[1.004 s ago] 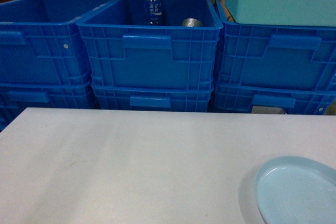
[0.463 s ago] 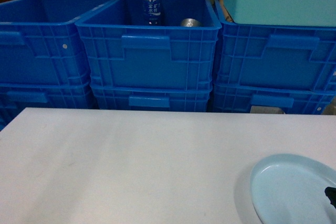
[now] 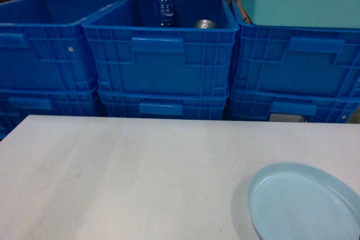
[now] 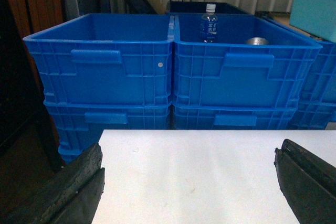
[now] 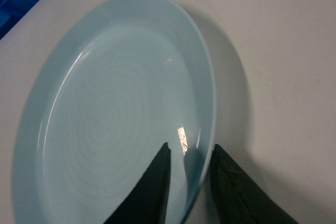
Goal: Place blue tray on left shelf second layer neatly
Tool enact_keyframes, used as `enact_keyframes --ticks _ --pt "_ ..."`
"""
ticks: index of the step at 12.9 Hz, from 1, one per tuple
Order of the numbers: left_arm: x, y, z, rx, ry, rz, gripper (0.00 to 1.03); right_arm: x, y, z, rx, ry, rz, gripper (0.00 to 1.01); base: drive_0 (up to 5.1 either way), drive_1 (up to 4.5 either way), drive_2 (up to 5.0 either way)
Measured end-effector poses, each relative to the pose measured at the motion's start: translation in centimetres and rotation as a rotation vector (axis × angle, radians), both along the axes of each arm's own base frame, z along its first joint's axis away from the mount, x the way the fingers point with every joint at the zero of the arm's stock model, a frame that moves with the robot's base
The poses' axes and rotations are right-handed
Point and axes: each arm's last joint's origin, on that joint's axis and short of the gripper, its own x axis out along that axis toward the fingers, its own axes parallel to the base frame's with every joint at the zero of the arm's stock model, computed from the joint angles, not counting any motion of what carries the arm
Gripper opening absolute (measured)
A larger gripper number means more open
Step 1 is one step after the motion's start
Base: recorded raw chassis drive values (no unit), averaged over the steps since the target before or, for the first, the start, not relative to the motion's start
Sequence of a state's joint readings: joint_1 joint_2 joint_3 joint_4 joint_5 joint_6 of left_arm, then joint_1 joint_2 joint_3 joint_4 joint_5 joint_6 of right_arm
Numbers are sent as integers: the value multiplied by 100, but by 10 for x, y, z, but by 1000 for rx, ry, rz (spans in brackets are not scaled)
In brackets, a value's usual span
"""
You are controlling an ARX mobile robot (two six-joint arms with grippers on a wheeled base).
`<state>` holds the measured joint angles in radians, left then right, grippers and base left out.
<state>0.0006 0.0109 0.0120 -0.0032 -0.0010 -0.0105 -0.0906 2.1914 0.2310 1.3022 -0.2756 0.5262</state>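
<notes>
your right hand [image 5: 188, 182] pinches the blue tray [image 5: 121, 114] by its rim — one finger inside, one outside. lift it level off the table [image 3: 124, 178] — the thin rim may slip. left hand [image 4: 189, 182] hangs wide open.

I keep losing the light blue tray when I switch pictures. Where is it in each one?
Head: the tray sits bottom right on the white table.
Left wrist: not in it; only the table and crates show.
Right wrist: the tray fills most of the picture, its rim between the right gripper fingers.
Shared landmark: the white table, in all three views.
</notes>
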Motion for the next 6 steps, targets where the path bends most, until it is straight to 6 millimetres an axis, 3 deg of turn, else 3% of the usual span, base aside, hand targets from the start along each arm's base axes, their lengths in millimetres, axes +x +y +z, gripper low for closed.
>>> enact_keyframes --ticks 3,4,5,6 --pt "0 0 0 0 0 0 98 -8 -6 3 4 8 4 1 0 0 0" --pt "0 0 0 0 0 0 98 -11 -8 7 4 1 3 2 0 0 0" --pt "0 0 0 0 0 0 98 -10 -11 23 8 -76 28 2 0 0 0" --pt "0 0 0 0 0 0 98 -1 -12 65 -20 -250 89 2 0 0 0"
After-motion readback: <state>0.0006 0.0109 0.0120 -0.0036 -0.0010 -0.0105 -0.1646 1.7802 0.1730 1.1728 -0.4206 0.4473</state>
